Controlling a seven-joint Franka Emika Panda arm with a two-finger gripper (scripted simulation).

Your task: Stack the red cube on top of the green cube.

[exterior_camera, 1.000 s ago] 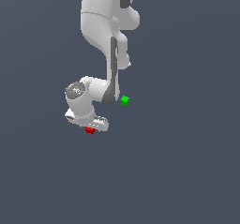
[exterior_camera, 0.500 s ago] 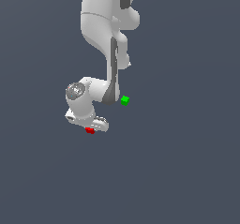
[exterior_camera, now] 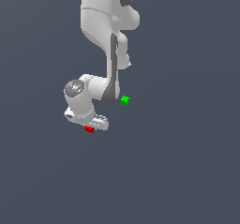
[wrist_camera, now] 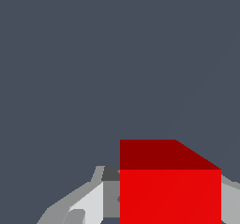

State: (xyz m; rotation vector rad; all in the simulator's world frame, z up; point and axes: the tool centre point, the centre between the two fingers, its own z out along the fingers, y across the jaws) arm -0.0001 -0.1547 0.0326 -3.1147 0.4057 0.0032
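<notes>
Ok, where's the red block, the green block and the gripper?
red cube [wrist_camera: 169, 195]: wrist view, on its bright front face.
green cube [exterior_camera: 124, 100]: exterior view, its middle.
gripper [exterior_camera: 92, 126]: exterior view, between the fingertips.

Red cube [exterior_camera: 89, 129] under gripper [exterior_camera: 92, 125], green cube [exterior_camera: 124, 100] apart.

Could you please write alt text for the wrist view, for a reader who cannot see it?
A bright red cube fills the near foreground, sitting between the grey-white fingers of the robot's claw. Beyond it lies only a plain dark grey surface; the green cube is not in this view.
</notes>
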